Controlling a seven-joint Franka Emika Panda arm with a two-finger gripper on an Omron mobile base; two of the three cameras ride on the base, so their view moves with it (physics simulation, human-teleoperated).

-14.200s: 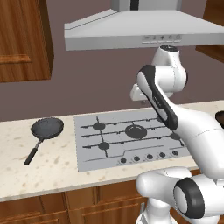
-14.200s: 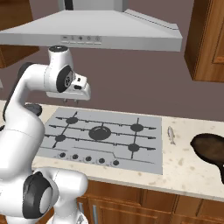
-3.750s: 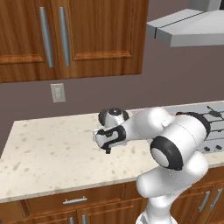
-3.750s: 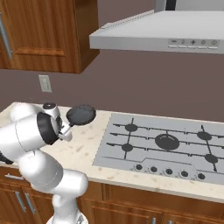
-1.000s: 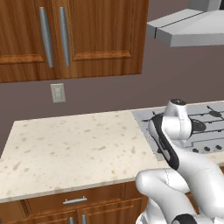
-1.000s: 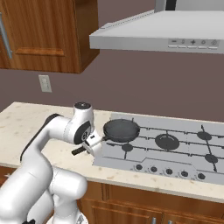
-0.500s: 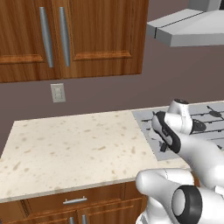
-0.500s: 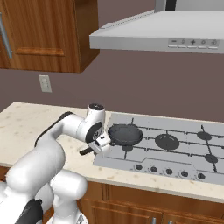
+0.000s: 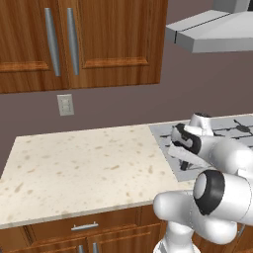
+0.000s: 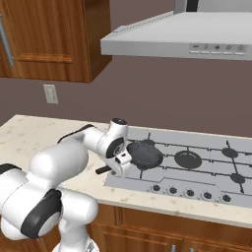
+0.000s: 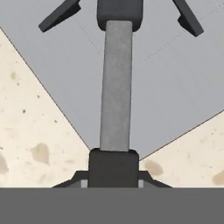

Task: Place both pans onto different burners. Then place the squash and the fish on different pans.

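1. Wooden wall cabinets (image 9: 79,44) and a grey range hood (image 10: 187,39) hang over a speckled cream table (image 9: 84,168) that carries a flat silver-grey cooktop (image 10: 197,170).
2. On the wall behind the table sits a pale outlet plate (image 9: 64,105).
3. From the right base view, the dark grey pan (image 10: 144,153) lies over the near-left burner (image 10: 147,165) of the cooktop, close to the cooktop's left edge.
4. Its long straight handle (image 11: 116,83) runs back toward the arm and out past the cooktop's left edge, over the table.
5. The gripper (image 10: 120,161) is low at that left edge, with the jaws pinching the handle partway along.
6. In the hand view the handle runs straight up from between the jaws, above the cooktop's corner, with cream table on both sides.
7. Thin black grate bars (image 11: 59,15) show at the top of the hand view, on either side of the handle's root.
8. The large central burner (image 10: 188,159) sits just right of the pan and carries nothing.
9. A row of round knobs (image 10: 189,192) lines the cooktop's front edge.
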